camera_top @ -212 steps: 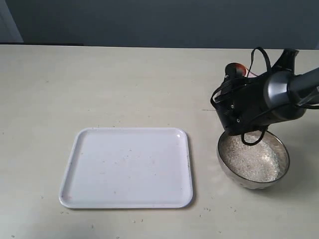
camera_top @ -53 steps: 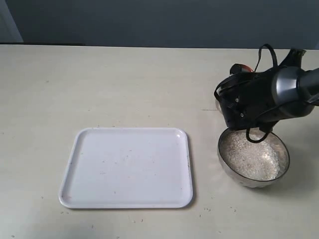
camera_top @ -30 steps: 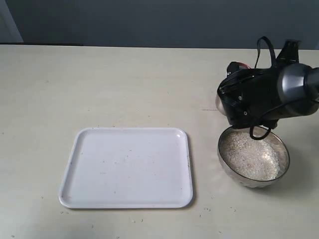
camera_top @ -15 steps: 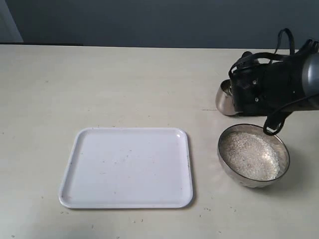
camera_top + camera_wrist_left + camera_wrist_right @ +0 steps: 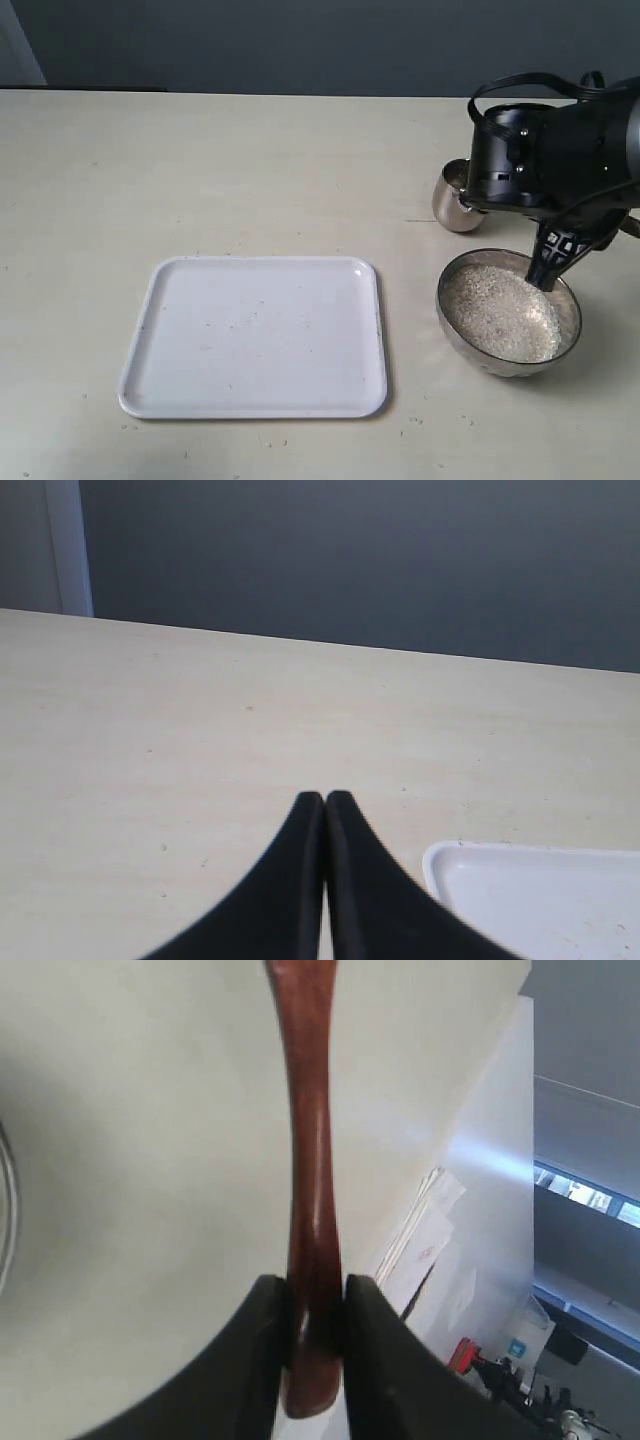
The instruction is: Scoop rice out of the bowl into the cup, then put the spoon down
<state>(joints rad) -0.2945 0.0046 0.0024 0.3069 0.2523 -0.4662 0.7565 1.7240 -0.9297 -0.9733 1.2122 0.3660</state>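
The steel bowl (image 5: 455, 325) stands at the right, and rice (image 5: 500, 318) fills it as a pale heap. Behind it, the small steel cup (image 5: 450, 200) is partly hidden by my right arm. My right gripper (image 5: 549, 268) points aslant over bare table, to the right of the bowl and behind it. In the right wrist view that gripper (image 5: 315, 1295) is shut on the slim reddish-brown handle of the spoon (image 5: 308, 1140); the spoon's oval end is out of view. My left gripper (image 5: 325, 802) is shut with nothing in it, above bare table, and does not show in the exterior view.
A white tray (image 5: 255, 335) lies left of the bowl with a few stray grains on it; its corner (image 5: 530, 900) shows beside my left gripper. Stray grains dot the table near the front edge.
My right arm has swung right, away from over the cup, and turned so the gripper points aslant, out to the right of the bowl. The cup has come into view.
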